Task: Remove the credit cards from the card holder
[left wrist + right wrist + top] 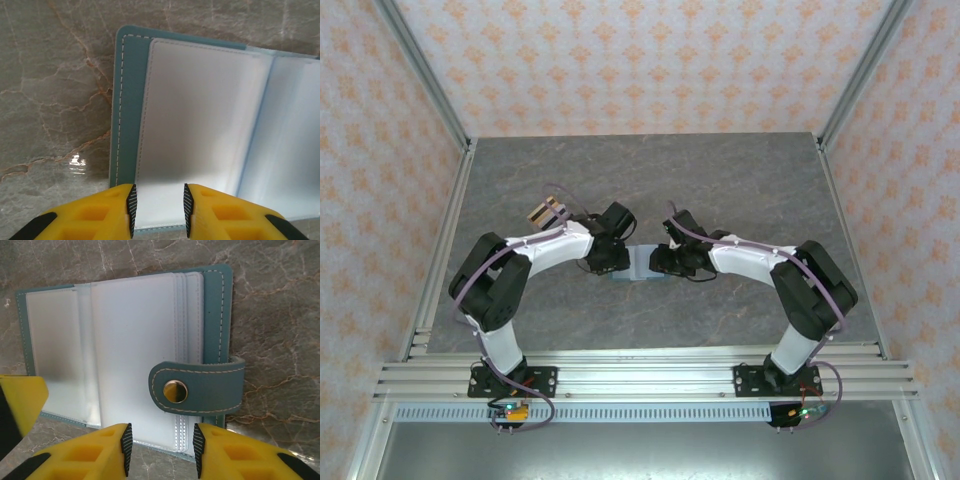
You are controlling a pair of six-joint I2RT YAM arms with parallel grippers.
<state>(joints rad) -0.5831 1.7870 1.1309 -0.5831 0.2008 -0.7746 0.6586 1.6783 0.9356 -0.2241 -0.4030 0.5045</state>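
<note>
The teal card holder (640, 264) lies open and flat on the grey marble table between both arms. Its frosted inner sleeves (200, 115) look pale, and I see no card inside them. My left gripper (159, 207) is open, low over the near edge of the left sleeve page. My right gripper (162, 450) is open over the near edge of the right half (135, 340), just below the closing tab (200, 385) with its brass snap. A small tan and pale stack, apparently the credit cards (548, 212), lies on the table behind the left arm.
A yellow finger of the left gripper (20, 400) shows at the left edge of the right wrist view. Aluminium rails (440, 260) border the table on both sides, with patterned walls behind. Bare marble lies beyond the wallet.
</note>
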